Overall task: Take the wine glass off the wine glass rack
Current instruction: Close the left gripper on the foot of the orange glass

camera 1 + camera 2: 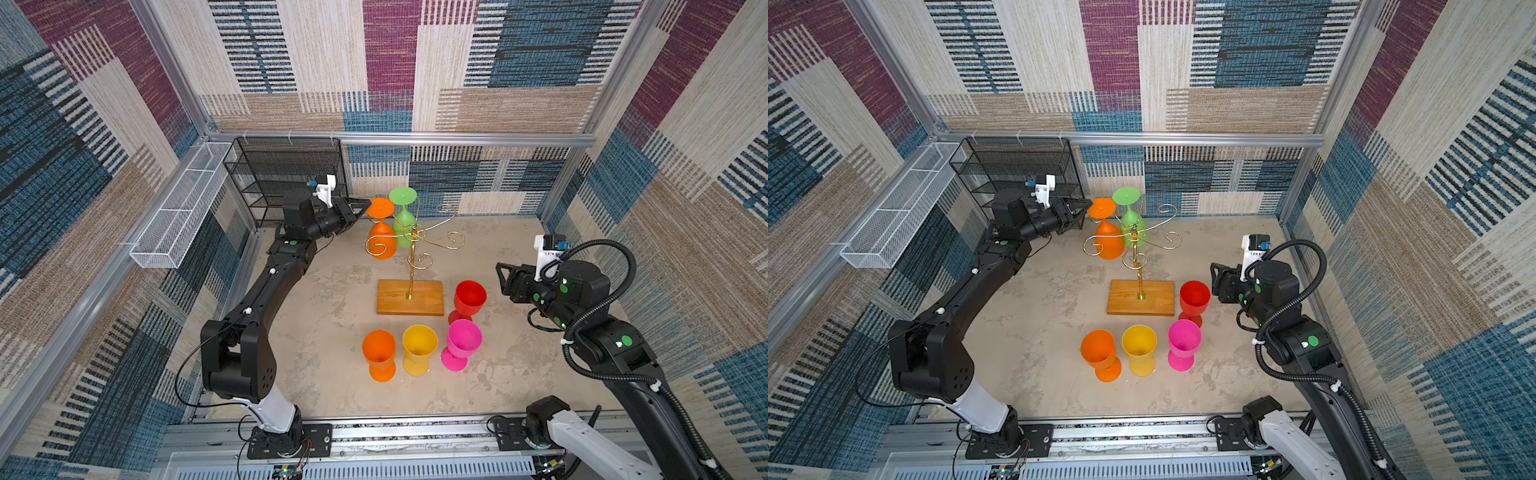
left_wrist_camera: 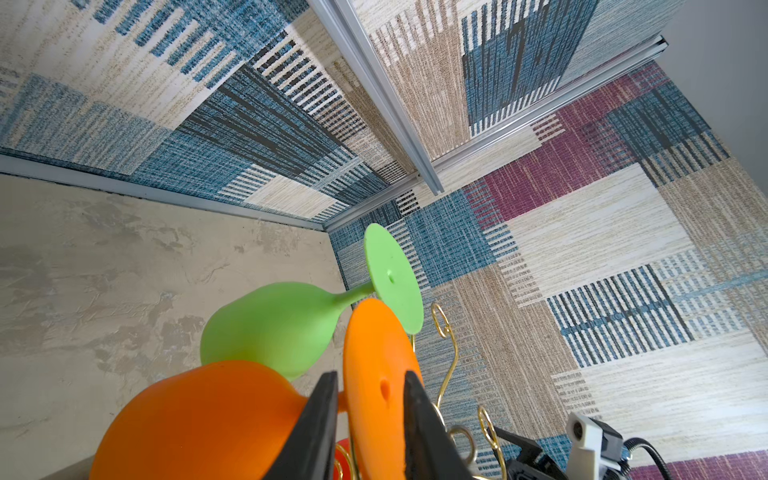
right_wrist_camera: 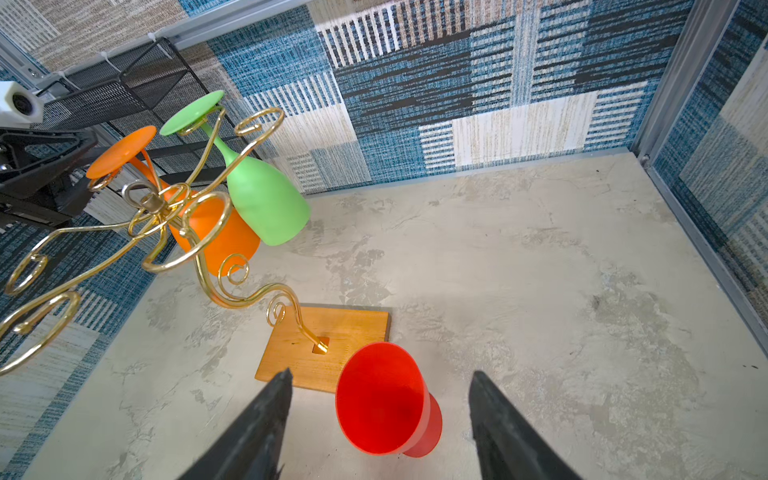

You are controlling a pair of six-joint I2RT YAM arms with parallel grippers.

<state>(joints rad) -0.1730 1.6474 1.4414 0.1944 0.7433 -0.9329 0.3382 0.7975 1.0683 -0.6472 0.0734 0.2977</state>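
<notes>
Top views: wine glass rack (image 1: 412,270) stands mid-table; orange wine glass (image 1: 381,243) hangs upside down at its 11 o'clock, green glass (image 1: 404,226) just beside.
Left wrist: left gripper (image 2: 370,376) — fingers (image 2: 320,415) straddle the orange foot; clamped or not, cannot tell.
Right wrist: right gripper (image 3: 381,373) jaws wide apart, empty — red glass (image 3: 382,411) upright beneath.

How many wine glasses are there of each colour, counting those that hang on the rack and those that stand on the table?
Orange glasses: 2
Green glass: 1
Red glass: 1
Yellow glass: 1
Pink glass: 1
Total: 6
</notes>
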